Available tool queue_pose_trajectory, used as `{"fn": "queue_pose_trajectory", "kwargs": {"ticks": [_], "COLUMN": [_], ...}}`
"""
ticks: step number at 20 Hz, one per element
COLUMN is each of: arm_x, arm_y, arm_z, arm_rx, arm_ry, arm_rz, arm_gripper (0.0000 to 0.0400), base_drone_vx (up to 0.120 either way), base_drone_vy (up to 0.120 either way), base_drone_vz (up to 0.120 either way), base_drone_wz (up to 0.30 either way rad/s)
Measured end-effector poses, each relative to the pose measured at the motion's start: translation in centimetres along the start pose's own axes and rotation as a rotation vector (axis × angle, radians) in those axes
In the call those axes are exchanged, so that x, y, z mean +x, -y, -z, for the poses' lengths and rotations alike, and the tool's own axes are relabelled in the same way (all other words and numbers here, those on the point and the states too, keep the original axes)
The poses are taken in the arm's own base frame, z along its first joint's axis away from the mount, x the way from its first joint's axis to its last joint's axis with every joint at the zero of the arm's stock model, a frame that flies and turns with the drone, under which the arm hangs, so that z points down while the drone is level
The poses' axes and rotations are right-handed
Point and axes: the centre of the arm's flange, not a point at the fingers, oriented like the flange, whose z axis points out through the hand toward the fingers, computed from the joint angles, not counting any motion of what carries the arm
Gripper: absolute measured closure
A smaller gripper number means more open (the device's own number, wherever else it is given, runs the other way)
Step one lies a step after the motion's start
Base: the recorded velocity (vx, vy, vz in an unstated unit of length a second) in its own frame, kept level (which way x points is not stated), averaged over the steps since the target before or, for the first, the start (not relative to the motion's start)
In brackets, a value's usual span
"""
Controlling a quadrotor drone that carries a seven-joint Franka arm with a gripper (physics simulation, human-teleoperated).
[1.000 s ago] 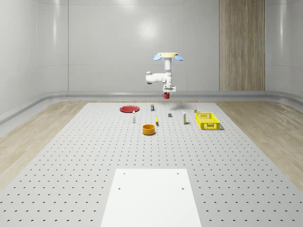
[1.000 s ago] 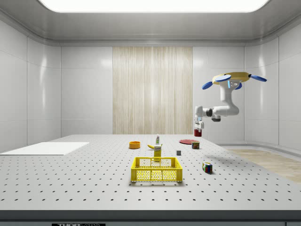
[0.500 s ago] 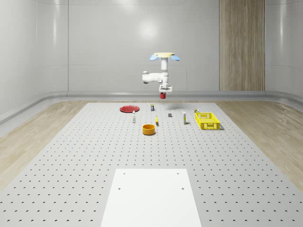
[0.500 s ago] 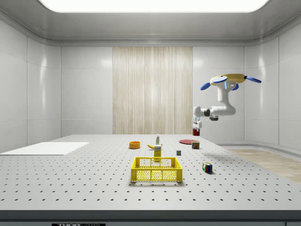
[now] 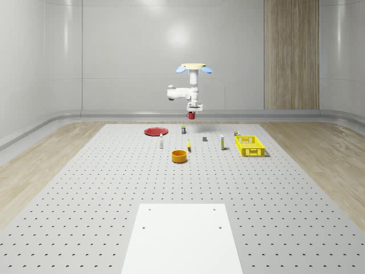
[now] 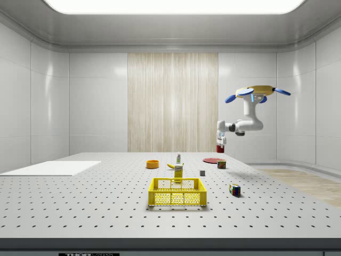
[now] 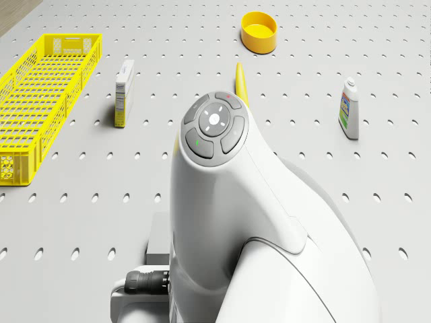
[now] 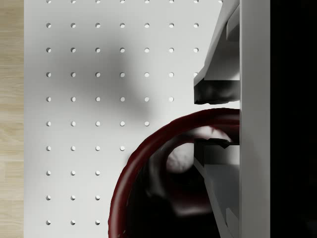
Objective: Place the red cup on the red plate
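A flat white sheet (image 5: 182, 237) lay nearest on the pale perforated table (image 5: 85, 188), its surface dotted with even rows of holes. Farther on sat a squat round orange bowl (image 5: 179, 156), a banana (image 5: 189, 145) just beyond it, and a yellow lattice-walled basket (image 5: 250, 145) off toward the whole-scene view's right, with a slim upright carton (image 5: 222, 142) and a small white bottle (image 5: 161, 141) standing between and beside them. Beyond these the shallow, glossy red plate (image 5: 155, 131) lay flat on the table, near a small can (image 5: 183, 129). The drone (image 5: 193, 68) hovered in the air above the table's far part, to the whole-scene view's right of the plate, its smooth white arm (image 5: 181, 93) bent downward. The gripper (image 5: 192, 111) was clenched on the rim of the red cup (image 5: 191, 115), one finger inside the dark red wall and one outside it in the wrist view; the cup hung upright, mouth upward, well above the table and not over the plate.
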Motion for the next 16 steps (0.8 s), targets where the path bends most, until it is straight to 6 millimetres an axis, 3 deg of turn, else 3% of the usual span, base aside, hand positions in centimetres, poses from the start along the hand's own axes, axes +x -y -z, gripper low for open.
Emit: {"fn": "queue_pose_trajectory", "kwargs": {"ticks": [16], "arm_x": [0.0], "arm_y": [0.0], "arm_z": [0.0], "arm_rx": [0.0], "arm_ry": [0.0], "arm_rz": [0.0], "arm_gripper": [0.03], "base_drone_vx": [0.0], "base_drone_vy": [-0.12], "base_drone_vz": [0.0], "base_drone_wz": [0.0]}}
